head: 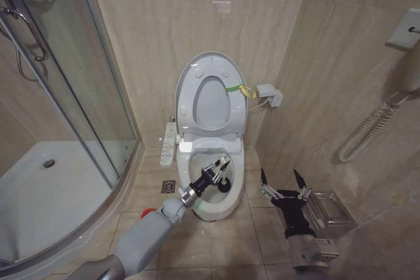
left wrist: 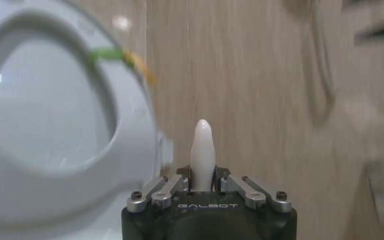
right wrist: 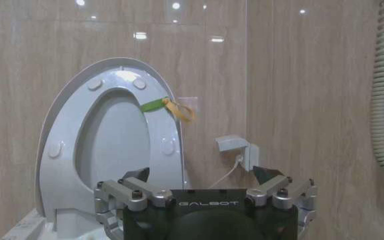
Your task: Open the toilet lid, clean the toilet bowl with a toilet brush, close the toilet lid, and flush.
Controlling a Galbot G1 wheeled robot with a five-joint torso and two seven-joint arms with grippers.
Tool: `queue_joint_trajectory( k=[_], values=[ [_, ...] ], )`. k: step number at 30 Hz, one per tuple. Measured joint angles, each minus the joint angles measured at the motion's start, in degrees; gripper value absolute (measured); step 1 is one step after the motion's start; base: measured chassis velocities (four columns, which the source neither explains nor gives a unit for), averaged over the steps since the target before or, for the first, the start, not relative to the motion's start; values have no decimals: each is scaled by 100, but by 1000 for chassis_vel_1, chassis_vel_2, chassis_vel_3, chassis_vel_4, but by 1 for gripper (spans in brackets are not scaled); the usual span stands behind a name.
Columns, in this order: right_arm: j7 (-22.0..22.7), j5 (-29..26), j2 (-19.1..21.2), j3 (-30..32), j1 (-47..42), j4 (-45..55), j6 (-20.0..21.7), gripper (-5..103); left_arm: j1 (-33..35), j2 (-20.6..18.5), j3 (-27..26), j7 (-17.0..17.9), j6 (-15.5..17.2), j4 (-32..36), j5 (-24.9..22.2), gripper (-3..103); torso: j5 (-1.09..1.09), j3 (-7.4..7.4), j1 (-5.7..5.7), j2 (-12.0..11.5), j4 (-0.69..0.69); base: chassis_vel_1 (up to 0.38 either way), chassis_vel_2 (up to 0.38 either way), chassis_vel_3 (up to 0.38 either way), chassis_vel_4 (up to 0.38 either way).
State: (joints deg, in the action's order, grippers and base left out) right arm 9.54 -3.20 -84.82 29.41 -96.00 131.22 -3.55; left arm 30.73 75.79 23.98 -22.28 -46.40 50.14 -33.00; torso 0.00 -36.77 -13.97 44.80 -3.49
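Note:
The toilet lid (head: 186,78) stands raised against the wall with the ring seat up in front of it; a yellow-green band (head: 240,88) hangs at its edge. Both also show in the right wrist view as lid (right wrist: 64,115) and band (right wrist: 155,104). Below them the toilet bowl (head: 191,160) lies open. My left gripper (head: 217,173) hovers over the bowl, shut on the toilet brush, whose pale handle (left wrist: 202,150) sticks out between the fingers. A dark shape (head: 223,185) lies under the gripper inside the bowl. My right gripper (head: 283,180) is open over the floor, right of the toilet.
A button panel (head: 168,143) runs along the bowl's left side. The glass shower enclosure (head: 79,103) fills the left. A floor drain (head: 168,186) and a small red object (head: 148,213) lie near my left arm. A metal holder is mounted on the wall at right, below a coiled hose (head: 366,130).

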Motion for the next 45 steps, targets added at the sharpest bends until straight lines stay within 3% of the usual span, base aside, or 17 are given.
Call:
queue_joint_trajectory(
  k=[5, 12, 16, 21, 24, 32, 36, 39, 45],
  values=[
    [0, 0, -1, 0, 0, 0, 0, 100, -179, 106, -196, -181, -34, -751, 90, 22, 0, 0, 0, 0, -2, 0, 0, 0, 0],
    [0, 0, -1, 0, 0, 0, 0, 100, -228, -24, -185, -169, -28, -432, 41, 22, 0, 1, 0, 0, -3, 0, 0, 0, 0],
    [0, 0, 0, 0, 0, 0, 0, 100, -302, 83, -375, -46, -25, -870, 562, 22, 0, 0, 0, 0, -4, 0, 0, 0, 0],
    [0, 0, -1, 0, 0, 0, 0, 100, -230, 129, -591, -95, -24, -1066, 795, 22, 1, 0, 0, 0, -1, 0, 0, 0, 0],
    [0, 0, -1, 0, 0, 0, 0, 100, -170, 122, -592, -96, -25, -929, 741, 22, -1, 0, 0, -1, -1, 0, 0, 0, 0],
    [0, 0, -1, 0, 0, 0, 0, 100, 41, -91, -73, 91, 28, 474, 27, 22, 1, 0, 0, -1, -3, 0, 0, 0, 0],
    [0, 0, -1, 0, 0, 0, 0, 100, 156, -144, 70, 105, 57, 886, -82, 22, 1, 1, 0, 0, -3, 0, 0, 0, 0],
    [0, 0, -1, 0, 0, 0, 0, 100, 186, -125, 120, 94, 55, 889, -143, 22, 1, 1, 0, 0, -2, 0, 0, 0, 0],
    [0, 0, -1, 0, 0, 0, 0, 100, 42, 71, 23, -61, -34, 5, -98, 22, 1, 1, 1, 0, -3, 0, 0, 0, 0]
  ],
)
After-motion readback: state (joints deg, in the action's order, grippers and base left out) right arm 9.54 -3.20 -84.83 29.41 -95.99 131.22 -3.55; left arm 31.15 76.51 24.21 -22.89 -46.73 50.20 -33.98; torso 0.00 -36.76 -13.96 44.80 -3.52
